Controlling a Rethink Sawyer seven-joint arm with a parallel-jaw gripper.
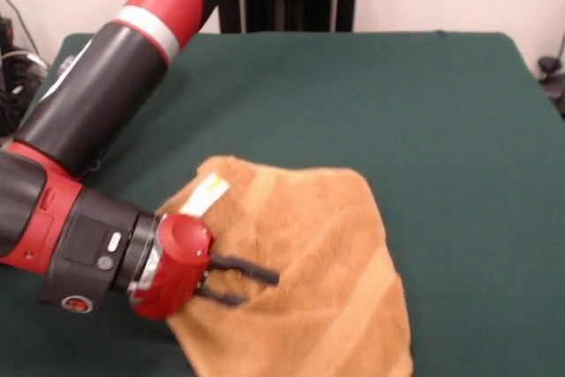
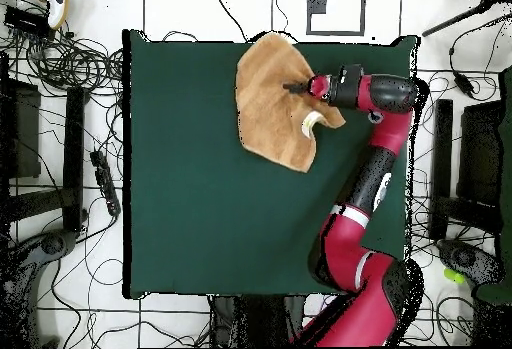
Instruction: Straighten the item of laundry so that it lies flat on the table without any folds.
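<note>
green desk [image 1: 424,94] carries rumpled orange towel [image 1: 327,253]; tool [image 1: 247,284] lies sideways over its edge, prongs apart, seemingly holding nothing.

light: bright, even — shadows: faint | focus: slightly soft

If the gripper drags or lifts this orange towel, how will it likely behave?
Probably floppy: the towel already lies rumpled, one corner by its white label turned up. Its terry pile likely grips the green table cloth, so pushing with the open gripper may bunch it rather than slide it.
</note>
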